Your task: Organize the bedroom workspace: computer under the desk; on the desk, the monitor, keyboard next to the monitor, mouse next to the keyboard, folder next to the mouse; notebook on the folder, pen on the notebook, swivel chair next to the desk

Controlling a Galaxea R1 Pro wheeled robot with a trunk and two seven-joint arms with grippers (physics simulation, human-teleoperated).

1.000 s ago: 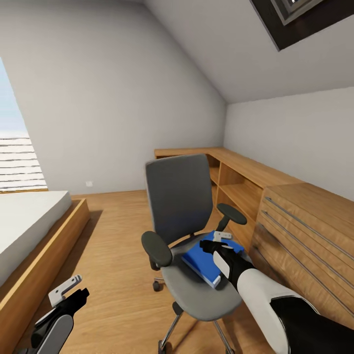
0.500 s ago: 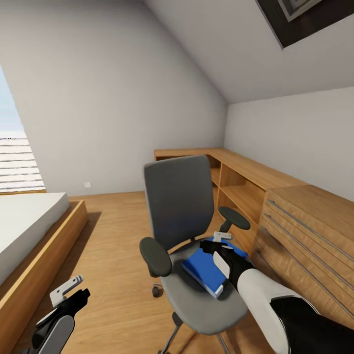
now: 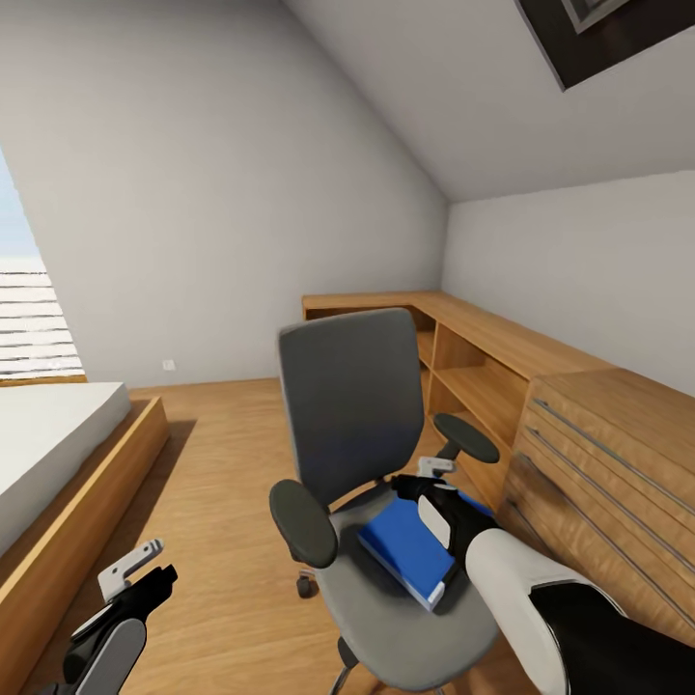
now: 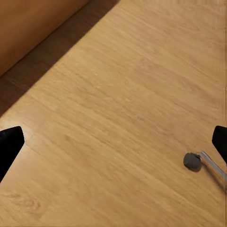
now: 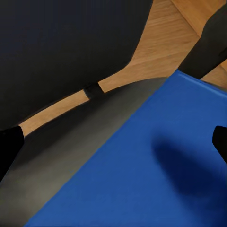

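I am in the bedroom, under a sloped grey ceiling with a dark-framed skylight [image 3: 618,34] at the upper right, a wood plank floor [image 3: 227,454] beneath, and a wooden-framed bed [image 3: 72,463] with a white mattress along the left wall. A light wood cabinet [image 3: 579,425] of shelves and drawers runs along the right wall.

The swivel chair [image 3: 357,405] stands on the floor between the bed and that cabinet, its grey back upright and a black armrest on each side. The folder [image 3: 405,545], flat and blue with a pale edge, lies on the seat toward the seat's right edge, one corner pointing toward the seat's front edge but well short of it.

My right hand [image 3: 425,487] is over the folder's rear corner, close by the right armrest; in the right wrist view its dark fingertips [image 5: 9,146] stand wide apart at either side, with the folder [image 5: 151,175] and grey seat between them and nothing pinched.

My left hand [image 3: 140,569] hangs low over the floor near the bed's frame, its fingers spread and empty; in the left wrist view one of the chair's castors [image 4: 192,161] shows on the planks.
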